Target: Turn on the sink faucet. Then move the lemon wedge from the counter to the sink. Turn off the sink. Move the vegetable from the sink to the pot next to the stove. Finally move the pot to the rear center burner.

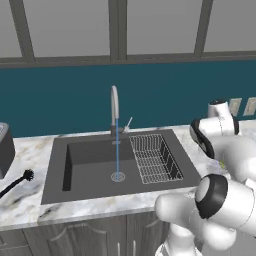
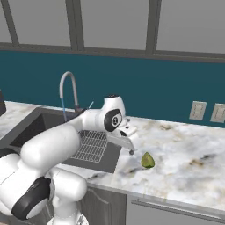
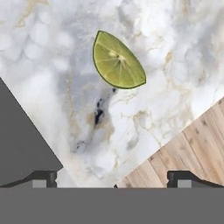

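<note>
Water runs in a thin blue stream from the sink faucet (image 1: 114, 107) (image 2: 68, 90) down to the drain of the dark grey sink (image 1: 90, 155) (image 2: 41, 121) (image 3: 17, 144). The lemon wedge (image 2: 147, 160) (image 3: 117, 61) lies flat on the marble counter (image 2: 184, 154) (image 3: 57, 65), right of the basin and near the front edge. My gripper (image 2: 131, 150) (image 3: 113, 178) hangs open just above the counter between the sink's right rim and the wedge. Its fingertips (image 3: 43, 177) stand wide apart with nothing between them, and the wedge is a little ahead of them.
A wire rack (image 1: 152, 157) (image 2: 92, 147) fills the sink's right side. A black dish brush (image 1: 20, 181) and a dark appliance (image 1: 5, 147) sit on the left counter. Two wall outlets (image 2: 197, 110) are behind the right counter. Wood floor (image 3: 192, 144) shows past the counter's front edge.
</note>
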